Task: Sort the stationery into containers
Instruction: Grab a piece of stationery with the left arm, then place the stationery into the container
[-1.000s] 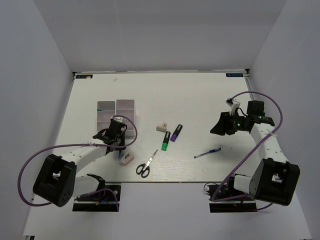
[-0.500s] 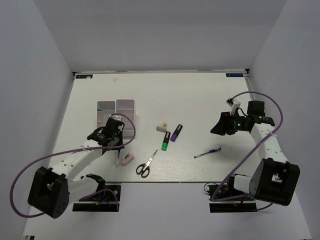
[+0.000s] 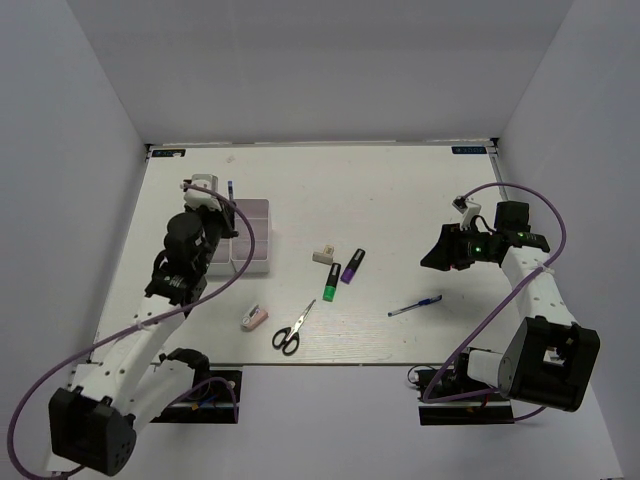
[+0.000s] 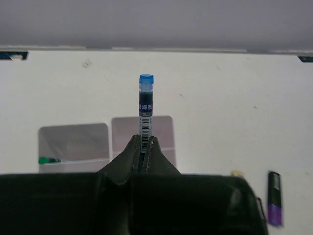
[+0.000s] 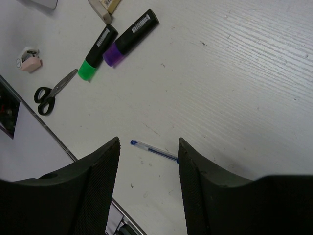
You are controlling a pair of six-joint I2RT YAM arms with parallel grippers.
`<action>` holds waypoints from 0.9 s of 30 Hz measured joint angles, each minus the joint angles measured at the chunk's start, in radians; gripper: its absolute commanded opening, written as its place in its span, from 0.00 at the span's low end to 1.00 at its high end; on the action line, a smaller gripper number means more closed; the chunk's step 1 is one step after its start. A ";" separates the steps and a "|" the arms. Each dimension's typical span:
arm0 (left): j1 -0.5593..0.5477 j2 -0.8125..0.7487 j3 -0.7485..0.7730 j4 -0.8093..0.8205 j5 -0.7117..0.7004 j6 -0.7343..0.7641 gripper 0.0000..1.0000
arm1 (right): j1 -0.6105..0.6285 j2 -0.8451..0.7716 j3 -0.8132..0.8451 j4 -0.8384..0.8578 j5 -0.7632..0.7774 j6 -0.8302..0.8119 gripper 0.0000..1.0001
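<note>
My left gripper (image 3: 218, 195) is shut on a thin pen with a blue cap (image 4: 145, 110), which stands upright from the fingers (image 4: 143, 139) above the white tray (image 3: 252, 262). In the left wrist view the tray (image 4: 73, 142) lies below, with a green item (image 4: 49, 160) in its left compartment. My right gripper (image 3: 440, 250) is open and empty, hovering over a second blue pen (image 5: 154, 150) that lies on the table (image 3: 415, 305). The green highlighter (image 3: 331, 282), purple highlighter (image 3: 352, 265), beige block (image 3: 322, 255), scissors (image 3: 291, 328) and pink block (image 3: 254, 318) lie mid-table.
The white table ends in a metal front edge (image 5: 54, 142) close to the scissors (image 5: 51, 92). White walls enclose the table at the back and on both sides. The left arm's cable loops along the left side.
My left arm has risen from the table beside the pink block and swung back over the tray, carrying the pen. The right arm has not moved.
</note>
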 measured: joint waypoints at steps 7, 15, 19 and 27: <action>0.073 0.210 -0.131 0.538 -0.016 0.164 0.00 | 0.000 0.008 0.000 0.000 0.000 -0.003 0.54; 0.095 0.388 -0.110 0.795 -0.086 0.264 0.00 | 0.000 0.034 0.000 0.000 0.000 -0.006 0.54; 0.115 0.432 -0.104 0.830 -0.101 0.269 0.00 | 0.000 0.041 0.000 0.000 0.000 -0.007 0.54; 0.176 0.510 -0.106 0.866 -0.105 0.228 0.00 | 0.000 0.048 0.000 -0.002 0.000 -0.008 0.56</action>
